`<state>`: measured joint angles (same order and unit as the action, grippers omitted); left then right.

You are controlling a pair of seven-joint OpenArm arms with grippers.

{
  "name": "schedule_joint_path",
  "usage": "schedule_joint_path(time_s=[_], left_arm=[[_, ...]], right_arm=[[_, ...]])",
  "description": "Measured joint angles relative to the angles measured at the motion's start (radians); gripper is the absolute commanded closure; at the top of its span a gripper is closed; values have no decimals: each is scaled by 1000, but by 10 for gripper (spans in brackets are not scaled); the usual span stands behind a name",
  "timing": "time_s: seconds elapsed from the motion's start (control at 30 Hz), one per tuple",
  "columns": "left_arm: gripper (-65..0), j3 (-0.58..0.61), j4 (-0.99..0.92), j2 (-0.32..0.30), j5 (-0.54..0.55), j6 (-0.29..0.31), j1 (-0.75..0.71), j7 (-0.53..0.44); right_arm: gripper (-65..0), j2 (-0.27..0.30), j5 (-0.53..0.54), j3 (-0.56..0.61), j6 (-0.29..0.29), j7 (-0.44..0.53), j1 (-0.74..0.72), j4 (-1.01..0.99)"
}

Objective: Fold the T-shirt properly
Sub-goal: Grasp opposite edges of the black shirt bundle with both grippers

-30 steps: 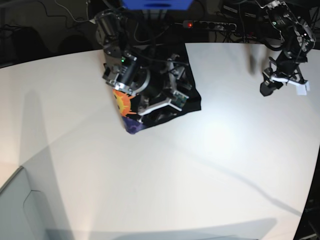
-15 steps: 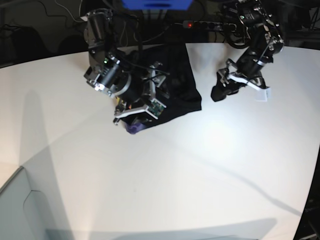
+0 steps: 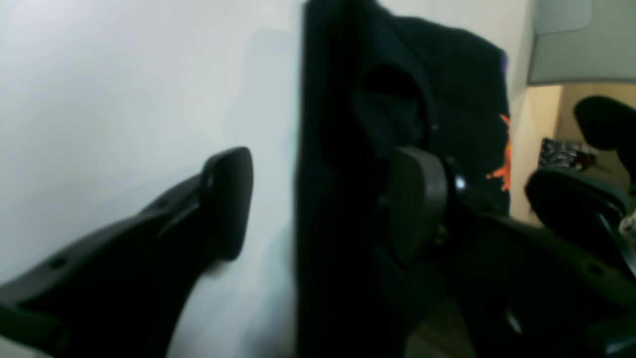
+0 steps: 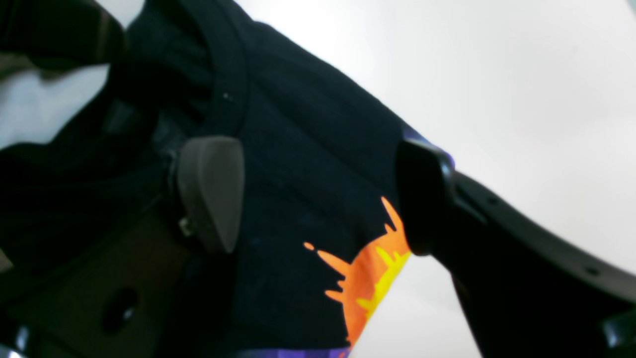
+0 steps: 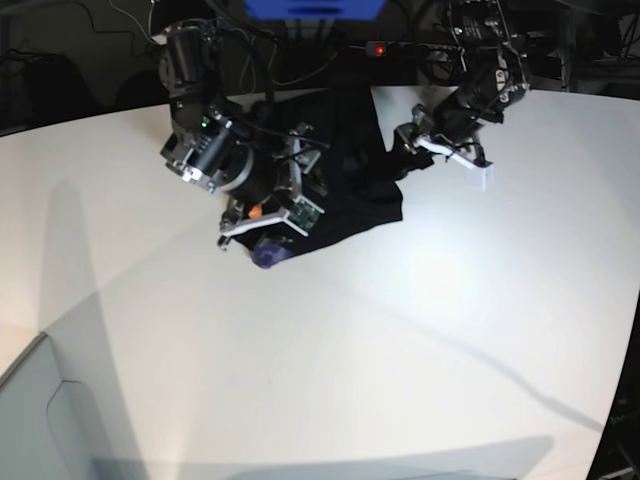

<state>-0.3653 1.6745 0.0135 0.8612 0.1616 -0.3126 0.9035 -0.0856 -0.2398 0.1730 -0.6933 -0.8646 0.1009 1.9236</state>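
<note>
Left gripper point(image 3: 318, 209) (jaws apart) straddles the T-shirt's point(image 3: 447, 99) straight edge.

shirts: 1 black shirt point(image 5: 350, 180) on the worktop point(image 5: 420, 330) | claws: 2, left claw point(image 5: 425, 150) at the shirt's edge, right claw point(image 5: 275, 215) over the shirt | power strips: 1 power strip point(image 5: 415, 50) behind the shirt

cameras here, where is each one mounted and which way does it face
Base: high above, looking down on the white table; both arms show.
Left wrist: on the left arm, looking along the open left gripper at the T-shirt edge.
Right wrist: on the right arm, looking past the open right gripper at the sunburst print.
Shared: all three show the T-shirt on the table.
</note>
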Motion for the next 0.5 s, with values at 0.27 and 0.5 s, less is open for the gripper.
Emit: schedule_joint_path(time_s=[0.27,0.5], left_arm=[[-411,58,-55,-2,30,8,3,-33],[-410,57,1,-24,14,4,-24,-5]], right_arm=[[-463,0,0,0,0,0,0,0],[-461,20,-2,-3,0,1,0,0]])
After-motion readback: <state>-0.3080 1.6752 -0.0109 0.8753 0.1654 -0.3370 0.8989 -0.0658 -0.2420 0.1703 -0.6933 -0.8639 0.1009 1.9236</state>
